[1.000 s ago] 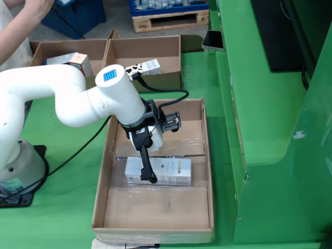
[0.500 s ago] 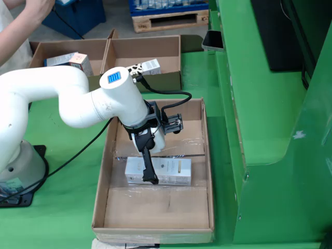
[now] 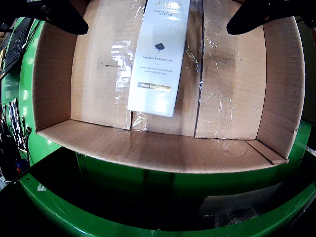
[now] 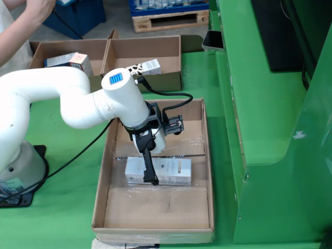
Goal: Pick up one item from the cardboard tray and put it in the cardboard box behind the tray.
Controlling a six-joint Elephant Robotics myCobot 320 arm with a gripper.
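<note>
A white carton with dark print [image 3: 155, 59] lies flat on the floor of the cardboard tray [image 3: 148, 148]. In the wrist view my gripper [image 3: 158, 15] is open, its two dark fingers [image 3: 64, 17] standing well apart on either side of the carton's far end, clear of its sides. In the fixed view the gripper [image 4: 152, 174] hangs low over the left end of the carton [image 4: 174, 171] inside the tray [image 4: 155, 210]. The cardboard box [image 4: 166, 49] behind the tray holds a patterned carton [image 4: 147, 67].
A second cardboard box [image 4: 57, 49] with a carton [image 4: 75, 61] stands left of the first. A person's arm [image 4: 26, 26] reaches in at top left. A green machine wall [image 4: 270, 114] runs along the right. A black cable [image 4: 88, 148] trails left of the tray.
</note>
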